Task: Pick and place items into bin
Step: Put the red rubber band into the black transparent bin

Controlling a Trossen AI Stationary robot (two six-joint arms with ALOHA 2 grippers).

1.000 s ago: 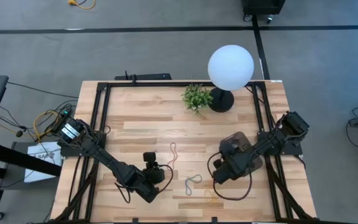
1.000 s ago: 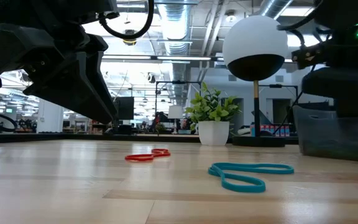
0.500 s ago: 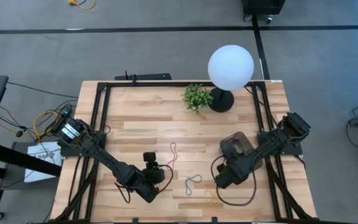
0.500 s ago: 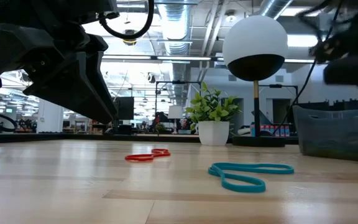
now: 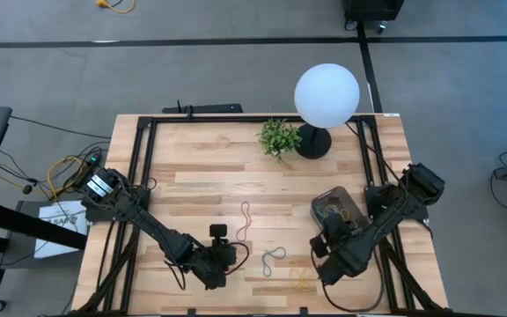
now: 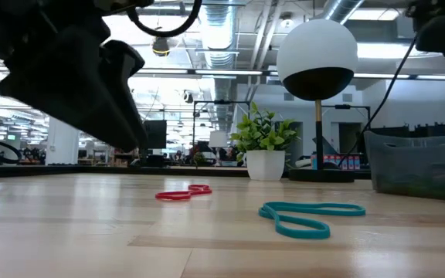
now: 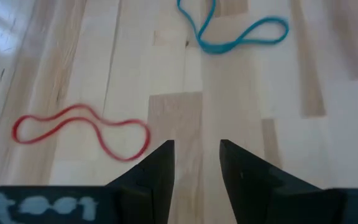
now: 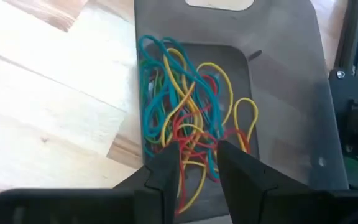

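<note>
The bin (image 5: 337,209) is a dark translucent tub at the table's right, with a tangle of coloured bands (image 8: 188,124) lying in it. A red band (image 5: 245,220), a blue band (image 5: 274,258) and a yellow band (image 5: 302,280) lie flat on the wood. My left gripper (image 7: 197,162) is open and empty, low over the table left of the blue band (image 7: 235,34), with the red band (image 7: 79,127) beside it. My right gripper (image 8: 199,168) is open and empty above the bin's near end.
A small potted plant (image 5: 278,137) and a round white lamp (image 5: 326,95) on a black base stand at the far edge. A black frame rail (image 5: 143,167) runs round the table. Bare wood lies between the two arms and toward the far left.
My right gripper has drawn back from over the bin toward the table's near edge, uncovering the bands inside. My left gripper has shifted a little toward the near edge, closer to the blue band. The bands on the table have stayed put.
</note>
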